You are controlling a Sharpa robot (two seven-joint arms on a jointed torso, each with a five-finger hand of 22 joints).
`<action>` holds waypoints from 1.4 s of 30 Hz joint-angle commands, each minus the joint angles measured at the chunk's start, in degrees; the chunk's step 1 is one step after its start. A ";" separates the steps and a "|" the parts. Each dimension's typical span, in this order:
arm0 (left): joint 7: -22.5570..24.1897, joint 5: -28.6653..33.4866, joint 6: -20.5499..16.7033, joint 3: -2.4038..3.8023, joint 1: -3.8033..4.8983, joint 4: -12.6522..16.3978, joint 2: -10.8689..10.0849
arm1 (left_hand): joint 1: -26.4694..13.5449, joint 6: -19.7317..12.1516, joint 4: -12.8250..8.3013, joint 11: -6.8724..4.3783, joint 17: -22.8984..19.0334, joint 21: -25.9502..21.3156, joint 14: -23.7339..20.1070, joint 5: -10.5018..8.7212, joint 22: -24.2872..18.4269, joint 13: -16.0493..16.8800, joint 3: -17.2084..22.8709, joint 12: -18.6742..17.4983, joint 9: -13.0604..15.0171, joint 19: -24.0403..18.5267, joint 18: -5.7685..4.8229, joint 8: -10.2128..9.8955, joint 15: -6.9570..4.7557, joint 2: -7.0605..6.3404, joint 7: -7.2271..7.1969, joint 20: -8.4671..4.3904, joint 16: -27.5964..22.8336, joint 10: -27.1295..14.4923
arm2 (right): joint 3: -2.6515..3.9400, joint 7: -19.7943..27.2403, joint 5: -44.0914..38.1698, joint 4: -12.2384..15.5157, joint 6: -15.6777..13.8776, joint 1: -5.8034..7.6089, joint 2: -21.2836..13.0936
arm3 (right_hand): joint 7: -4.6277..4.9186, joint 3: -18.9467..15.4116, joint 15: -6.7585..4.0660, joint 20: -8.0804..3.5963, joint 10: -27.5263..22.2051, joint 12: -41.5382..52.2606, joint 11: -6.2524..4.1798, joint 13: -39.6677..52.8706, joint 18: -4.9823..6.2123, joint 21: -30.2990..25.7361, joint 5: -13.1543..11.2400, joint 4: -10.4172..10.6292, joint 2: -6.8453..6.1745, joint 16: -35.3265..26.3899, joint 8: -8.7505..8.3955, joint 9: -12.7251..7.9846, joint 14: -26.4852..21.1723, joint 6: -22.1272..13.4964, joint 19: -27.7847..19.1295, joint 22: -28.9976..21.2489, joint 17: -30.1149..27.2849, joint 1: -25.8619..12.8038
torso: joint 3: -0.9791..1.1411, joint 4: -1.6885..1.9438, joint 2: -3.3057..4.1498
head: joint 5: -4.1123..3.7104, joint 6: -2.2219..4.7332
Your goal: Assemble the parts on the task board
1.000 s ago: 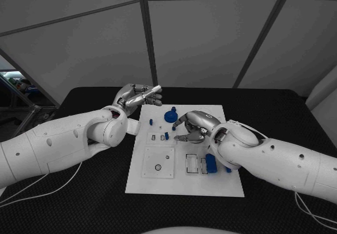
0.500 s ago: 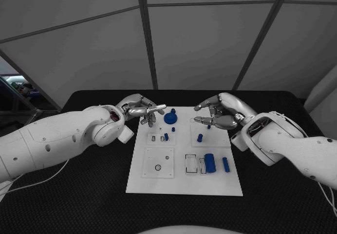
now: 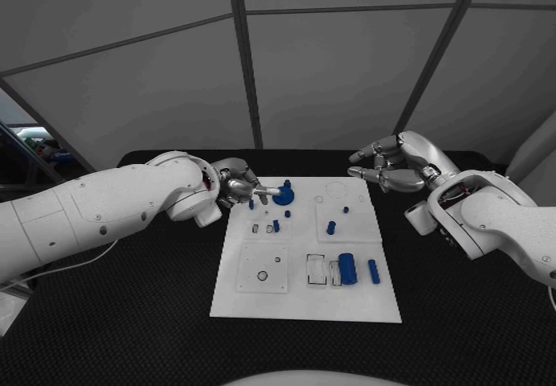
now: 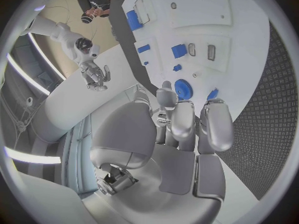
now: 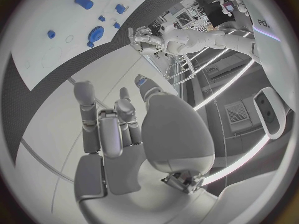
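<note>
The white task board [image 3: 304, 301] lies in the middle of the table. A blue gear [image 3: 284, 194] stands near its back left corner, with small blue pegs [image 3: 330, 227] around the middle. A large blue cylinder [image 3: 348, 268] and a thinner one [image 3: 373, 272] lie at its right. My left hand [image 3: 246, 190] hovers low at the board's back left edge. Its fingers are gathered and reach to the gear [image 4: 182, 89] with nothing in them. My right hand [image 3: 392, 168] hangs raised beyond the board's back right corner, fingers apart and holding nothing.
The black table [image 3: 128, 314] stretches out on both sides of the board. On the board are a square plate with a hole [image 3: 262, 276] and a rectangular slot [image 3: 315, 269] beside the large cylinder. Grey wall panels stand behind the table.
My right hand has lifted off the middle of the board and drawn back to the right. My left hand has come down from behind the board toward the gear.
</note>
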 commanded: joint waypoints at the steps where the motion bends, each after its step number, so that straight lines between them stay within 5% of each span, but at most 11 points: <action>1: -8.64 -4.91 4.68 -1.18 1.41 -0.95 1.29 | -1.43 -0.68 0.32 -0.46 -0.17 0.52 0.67 -0.22 0.85 1.38 -0.44 1.37 2.20 0.36 -1.44 1.33 -0.43 0.09 -0.18 0.16 0.29 -0.51 | 0.07 0.69 3.18 -0.27 -1.17 0.19 0.04 | 0.13 -0.53 -0.41 0.15 -0.87 -0.46 0.03 -0.46 1.01 -0.64 0.38 0.05 0.01 -0.45 0.31 0.09 1.92 -0.39 -0.67 -0.78 0.34 -0.44 | 0.08 0.04 -0.10 | 0.08 -0.19; 5: -11.09 -5.40 7.24 -2.60 2.59 -2.20 3.27 | -3.41 -1.95 0.57 -0.42 -0.39 -0.03 0.58 -0.37 -0.14 0.92 -0.93 0.88 4.44 -0.42 -1.19 2.51 -0.30 -0.68 -0.09 0.15 0.25 -1.71 | 0.08 0.39 3.34 -0.71 -1.41 0.25 0.17 | 0.21 -0.79 -0.36 0.15 -1.35 -0.87 0.09 -0.98 1.10 -1.21 0.54 0.30 -0.04 -0.76 0.52 0.14 1.78 -0.92 -0.97 -1.52 -0.05 -0.55 | -0.09 0.04 -0.02 | 0.09 -0.28; 8: -12.46 -5.61 9.53 -4.37 3.72 -3.53 5.21 | -4.70 -2.89 0.51 -0.43 -0.45 0.14 0.55 -0.35 0.29 1.71 -0.36 1.70 6.62 -0.47 -1.23 3.77 -0.31 -1.07 -0.16 0.17 0.33 -2.03 | 0.08 0.11 3.40 -1.08 -1.60 0.28 0.38 | 0.23 -0.89 -0.34 0.16 -1.51 -1.00 0.12 -1.17 1.14 -1.46 0.62 0.38 -0.05 -0.92 0.61 0.17 1.71 -1.13 -1.10 -1.85 -0.27 -0.57 | -0.06 0.07 0.03 | 0.00 -0.52; 17: -14.00 -5.73 13.28 -7.17 5.31 -5.11 8.38 | -5.75 -3.60 0.56 -0.67 -0.52 0.55 0.53 -0.41 1.17 2.05 0.37 2.25 9.72 -0.29 -1.34 5.69 -0.47 -1.06 -0.44 0.07 0.43 -2.20 | 0.08 -0.32 3.44 -1.70 -1.81 0.29 0.98 | 0.28 -1.06 -0.30 0.19 -1.94 -1.37 0.16 -1.68 1.27 -2.18 1.18 0.55 -0.06 -1.35 0.98 0.28 1.53 -1.62 -1.46 -2.79 -0.84 -0.43 | -0.09 0.08 0.04 | 0.06 -0.96; 25: -14.33 -5.74 14.31 -7.74 5.62 -5.74 9.81 | -4.93 -4.39 0.35 -0.73 -0.63 0.62 0.51 -0.13 1.39 1.15 1.04 1.56 11.84 -0.38 -1.34 6.77 -0.50 -0.56 -0.52 0.04 0.47 -2.66 | 0.08 -0.74 3.43 -2.18 -1.88 0.29 1.38 | 0.33 -1.24 -0.26 0.23 -2.44 -1.81 0.21 -2.28 1.44 -3.02 1.78 0.74 -0.11 -1.83 1.38 0.40 1.32 -2.09 -1.93 -3.95 -1.49 -0.30 | -0.05 -0.02 0.03 | 0.17 -1.30; 42: -14.39 -5.75 14.21 -7.85 5.67 -6.56 11.05 | -3.13 -5.42 0.00 -0.76 -0.75 0.53 0.49 0.08 1.42 0.65 1.85 1.34 14.27 -0.58 -1.30 7.80 -0.51 0.09 -0.55 0.04 0.53 -2.92 | 0.08 -1.30 3.43 -2.81 -1.72 0.29 1.82 | 0.37 -1.35 -0.22 0.26 -2.83 -2.16 0.24 -2.77 1.59 -3.80 2.37 0.94 -0.08 -2.30 1.80 0.52 1.10 -2.46 -2.35 -4.97 -2.10 -0.16 | -0.04 0.06 0.04 | -0.17 -1.62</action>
